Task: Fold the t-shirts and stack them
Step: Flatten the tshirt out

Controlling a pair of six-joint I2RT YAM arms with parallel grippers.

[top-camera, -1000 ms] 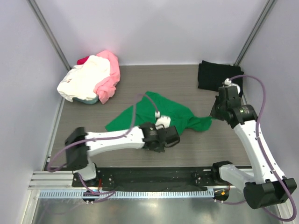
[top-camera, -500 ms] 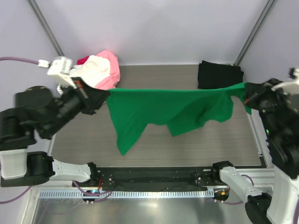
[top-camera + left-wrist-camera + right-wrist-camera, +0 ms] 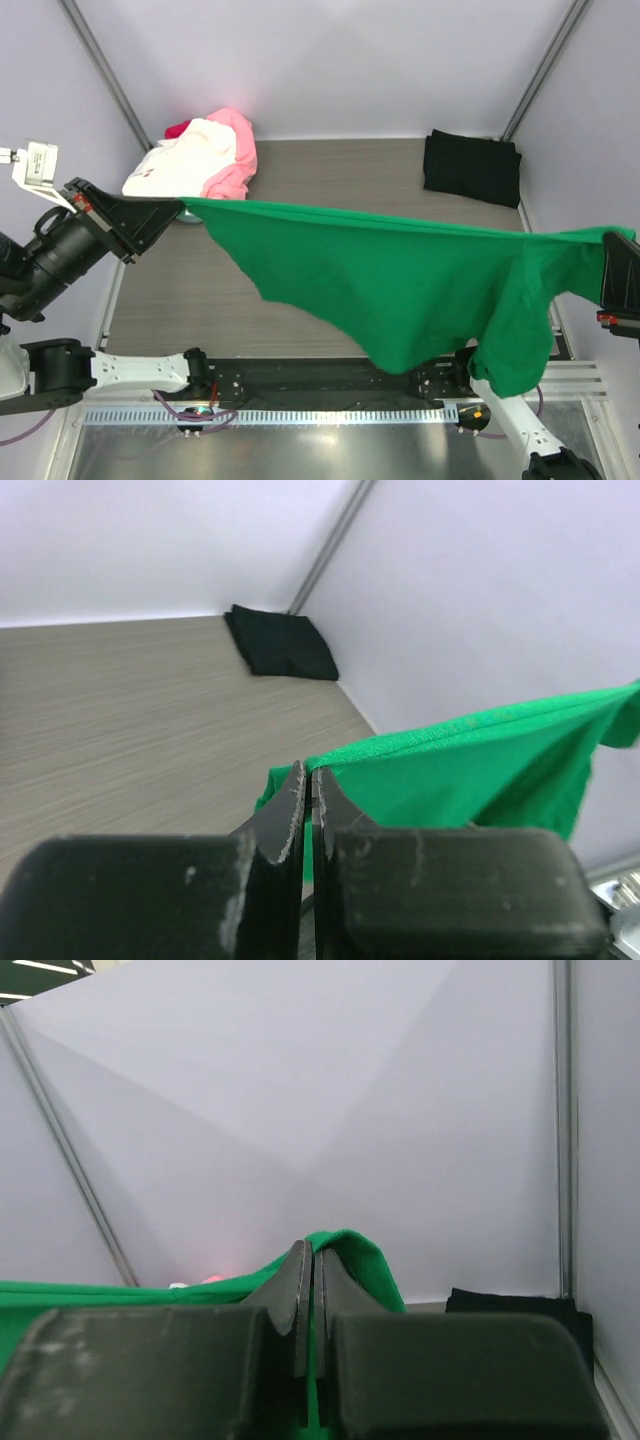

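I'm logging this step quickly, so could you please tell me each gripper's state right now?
Left gripper: shut on the green shirt.
Right gripper: shut on the green shirt.

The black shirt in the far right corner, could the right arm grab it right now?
Probably not: the right claw is shut on the green shirt, stretched to the left claw.

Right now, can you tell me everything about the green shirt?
The green shirt is soft, bright cloth, stretched wide in the air above the table. The left gripper pinches one end, the right gripper the other. Its top edge is tight; the rest hangs in loose folds, lowest near the right.
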